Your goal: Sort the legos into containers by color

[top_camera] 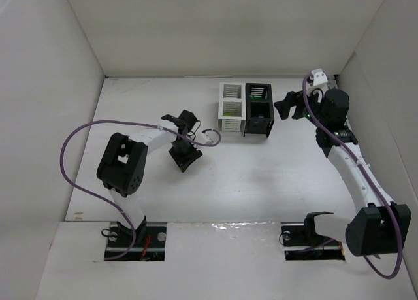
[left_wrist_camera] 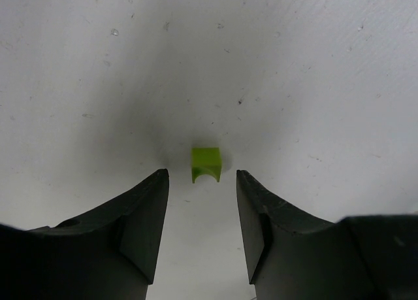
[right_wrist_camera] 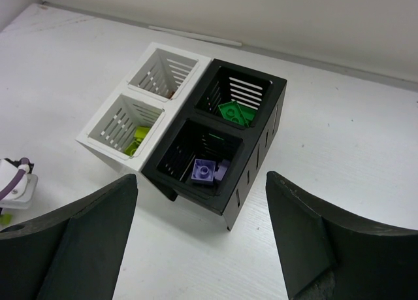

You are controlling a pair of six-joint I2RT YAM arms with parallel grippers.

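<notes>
A small yellow-green lego (left_wrist_camera: 206, 164) lies alone on the white table, just beyond the tips of my left gripper (left_wrist_camera: 201, 180), which is open with nothing between its fingers. In the top view the left gripper (top_camera: 185, 159) points down at the table left of the containers (top_camera: 245, 109). My right gripper (top_camera: 287, 106) hovers open and empty beside the black bins. The right wrist view shows a green lego (right_wrist_camera: 236, 112) in the far black bin, a lavender lego (right_wrist_camera: 206, 171) in the near black bin and a yellow-green lego (right_wrist_camera: 139, 138) in the near white bin.
White walls (top_camera: 65, 84) enclose the table on three sides. A purple cable (top_camera: 78, 136) loops from the left arm. The left arm's wrist and cable (right_wrist_camera: 13, 185) show at the left edge of the right wrist view.
</notes>
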